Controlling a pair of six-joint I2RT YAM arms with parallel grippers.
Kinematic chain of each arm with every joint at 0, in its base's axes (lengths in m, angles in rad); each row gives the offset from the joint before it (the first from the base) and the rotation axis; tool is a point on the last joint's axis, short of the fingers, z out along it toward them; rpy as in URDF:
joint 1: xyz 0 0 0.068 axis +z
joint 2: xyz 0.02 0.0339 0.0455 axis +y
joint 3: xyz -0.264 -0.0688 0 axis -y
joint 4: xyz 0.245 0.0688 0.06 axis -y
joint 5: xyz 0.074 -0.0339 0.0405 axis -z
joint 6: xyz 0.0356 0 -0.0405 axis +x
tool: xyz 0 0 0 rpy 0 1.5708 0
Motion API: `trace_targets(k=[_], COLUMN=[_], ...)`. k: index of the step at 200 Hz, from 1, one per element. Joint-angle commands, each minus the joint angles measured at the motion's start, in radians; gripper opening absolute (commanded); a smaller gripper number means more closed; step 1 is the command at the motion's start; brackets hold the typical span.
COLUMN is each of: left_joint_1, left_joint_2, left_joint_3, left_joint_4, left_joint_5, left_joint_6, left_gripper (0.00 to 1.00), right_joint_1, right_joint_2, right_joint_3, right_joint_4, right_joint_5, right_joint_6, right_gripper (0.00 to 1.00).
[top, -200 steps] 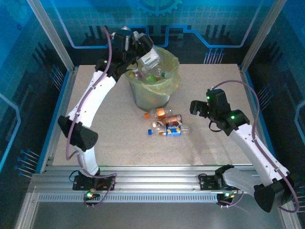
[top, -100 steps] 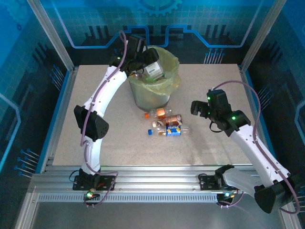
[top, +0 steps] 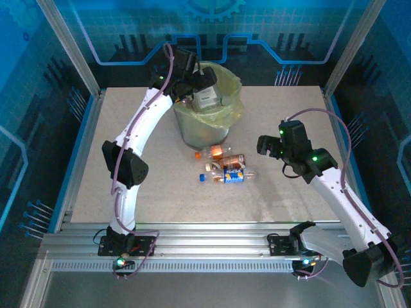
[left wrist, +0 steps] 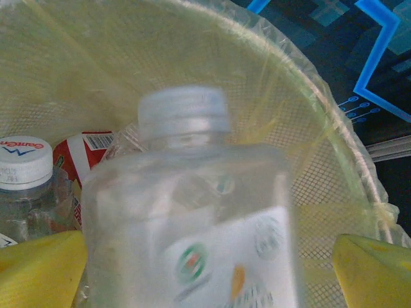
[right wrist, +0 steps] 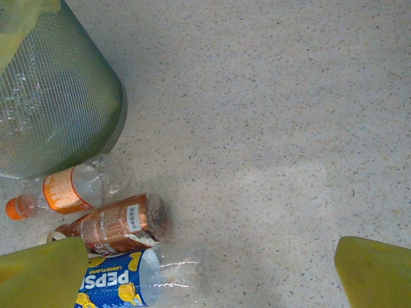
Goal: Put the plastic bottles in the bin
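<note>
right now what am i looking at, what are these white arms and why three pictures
They are two robot arms bolted to a table. One picture looks down from above. The other two come from a camera on each wrist, and the yellow shapes are that arm's own fingers. The left gripper hangs over the bin, jaws open. A clear bottle sits between them with a gap at one side, so it looks let go. The right gripper is open and empty, near a few bottles lying beside the bin.

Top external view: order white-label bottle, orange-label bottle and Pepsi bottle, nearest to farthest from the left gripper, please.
1. White-label bottle, in the bin opening, by the left gripper.
2. Orange-label bottle, beside that bin.
3. Pepsi bottle, lowest in view.
</note>
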Motion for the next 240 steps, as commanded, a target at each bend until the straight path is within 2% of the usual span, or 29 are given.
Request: trace_targets(k=[1, 29, 63, 107, 162, 193, 240], left_joint_1=[-0.003, -0.003, -0.005, -0.017, -0.017, -0.017, -0.015], left_joint_2=[-0.013, -0.039, -0.050, -0.063, -0.059, -0.060, -0.137], left_joint_3=[0.049, 0.050, 0.045, -0.038, -0.131, -0.134, -0.146], left_joint_4=[-0.005, 0.007, 0.004, 0.026, 0.059, 0.042, 0.079], left_joint_5=[-0.017, -0.053, -0.034, -0.016, 0.010, -0.016, -0.024], left_joint_6=[0.034, 0.046, 0.046, 0.039, 0.005, 0.013, 0.039], left_gripper=[0.99, 0.99, 0.98, 0.77, 0.66, 0.66, 0.79], right_joint_1=[-0.005, -0.006, -0.004, -0.004, -0.004, -0.004, -0.001], right_joint_2=[-0.002, 0.005, 0.007, 0.009, 0.002, 0.004, 0.006], right_joint_3=[0.012, 0.008, 0.005, 0.002, -0.002, -0.001, -0.008], right_joint_4=[-0.017, -0.012, -0.010, -0.006, -0.015, -0.021, -0.041], right_joint_5=[0.007, -0.001, 0.001, 0.000, 0.004, -0.012, -0.051], right_joint_6=[0.011, 0.012, 0.014, 0.016, 0.016, 0.012, -0.005], right_gripper=[1.00, 1.00, 1.00, 1.00, 1.00, 1.00, 1.00])
